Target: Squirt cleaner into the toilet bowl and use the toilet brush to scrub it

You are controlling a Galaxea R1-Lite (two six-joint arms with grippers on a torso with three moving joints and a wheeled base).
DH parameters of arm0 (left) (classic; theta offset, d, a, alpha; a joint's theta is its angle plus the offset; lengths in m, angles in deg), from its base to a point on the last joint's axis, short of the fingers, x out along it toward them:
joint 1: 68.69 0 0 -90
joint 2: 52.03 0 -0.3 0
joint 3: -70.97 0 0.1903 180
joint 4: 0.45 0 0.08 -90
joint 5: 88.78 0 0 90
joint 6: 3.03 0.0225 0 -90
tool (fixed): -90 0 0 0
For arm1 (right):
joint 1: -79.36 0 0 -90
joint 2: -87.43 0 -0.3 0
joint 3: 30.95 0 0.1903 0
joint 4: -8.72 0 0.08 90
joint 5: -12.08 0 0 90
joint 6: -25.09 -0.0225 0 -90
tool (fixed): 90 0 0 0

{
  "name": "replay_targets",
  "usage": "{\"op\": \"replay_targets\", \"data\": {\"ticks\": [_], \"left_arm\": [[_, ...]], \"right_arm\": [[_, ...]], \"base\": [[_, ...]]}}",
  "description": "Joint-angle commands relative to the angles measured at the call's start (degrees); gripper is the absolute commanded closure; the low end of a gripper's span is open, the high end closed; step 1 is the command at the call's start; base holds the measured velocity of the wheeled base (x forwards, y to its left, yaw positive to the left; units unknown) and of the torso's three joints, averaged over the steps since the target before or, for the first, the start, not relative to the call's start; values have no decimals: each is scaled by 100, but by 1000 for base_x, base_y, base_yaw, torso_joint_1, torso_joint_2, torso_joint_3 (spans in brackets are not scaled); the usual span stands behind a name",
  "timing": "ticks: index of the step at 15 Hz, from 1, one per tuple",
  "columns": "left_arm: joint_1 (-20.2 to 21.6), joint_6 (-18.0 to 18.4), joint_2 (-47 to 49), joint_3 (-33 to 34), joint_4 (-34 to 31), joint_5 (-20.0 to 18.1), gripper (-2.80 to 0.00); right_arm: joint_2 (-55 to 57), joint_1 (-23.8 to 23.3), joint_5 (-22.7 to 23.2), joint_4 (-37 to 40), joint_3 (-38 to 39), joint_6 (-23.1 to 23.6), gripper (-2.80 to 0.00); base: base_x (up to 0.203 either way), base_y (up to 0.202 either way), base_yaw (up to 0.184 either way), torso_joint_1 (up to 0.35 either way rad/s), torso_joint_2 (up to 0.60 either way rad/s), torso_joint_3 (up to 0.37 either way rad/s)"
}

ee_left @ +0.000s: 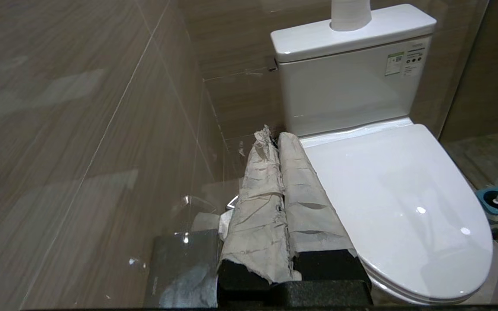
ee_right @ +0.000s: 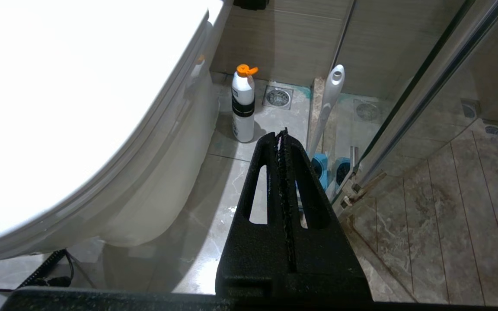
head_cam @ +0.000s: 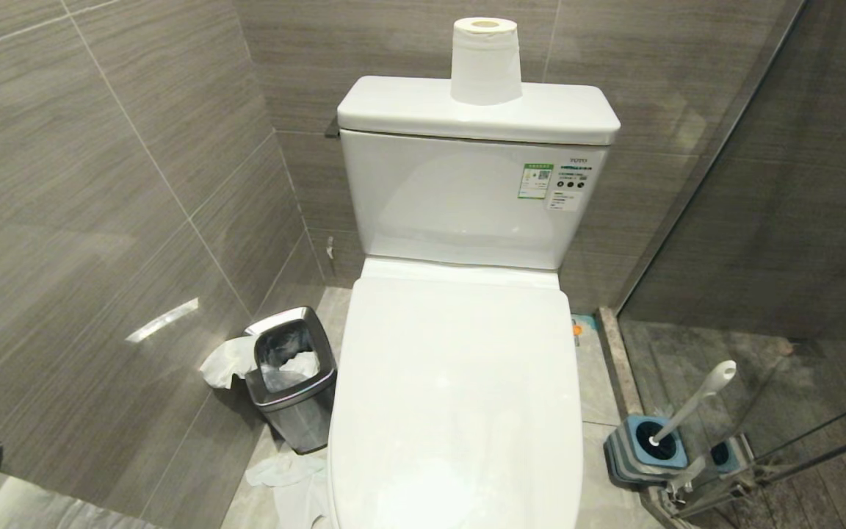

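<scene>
A small bathroom, with grey-brown tiled walls and a white toilet, lid shut. A paper roll stands on the cistern. A waste bin sits beside it, and a glass shower screen opposite.

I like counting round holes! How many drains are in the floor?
3. One floor drain is beside the cleaner bottle; another is behind the glass; a third is farther along the shower floor. Others may be hidden.
</scene>
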Motion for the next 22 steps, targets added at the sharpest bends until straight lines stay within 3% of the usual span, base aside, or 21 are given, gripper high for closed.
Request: {"op": "replay_targets", "data": {"ticks": [1, 6, 13, 19, 22], "left_arm": [[182, 50, -556, 348, -27, 5, 0], [414, 93, -1449, 1527, 212, 7, 0], [372, 148, -2450, 3074, 697, 186, 0], [356, 38, -2804, 4983, 2384, 497, 0], [356, 41, -2806, 6304, 3818, 574, 0]], "right_arm": [[4, -4, 1, 2, 1, -1, 0], [4, -1, 1, 2, 1, -1, 0], [4, 3, 1, 2, 1, -1, 0], [4, 1, 1, 2, 1, -1, 0], [4, -5, 1, 2, 1, -1, 0]], "base": [[0, 0, 0, 0, 0, 0], [0, 0, 0, 0, 0, 0], [0, 0, 0, 0, 0, 0], [0, 0, 0, 0, 0, 0], [0, 0, 0, 0, 0, 0]]}}
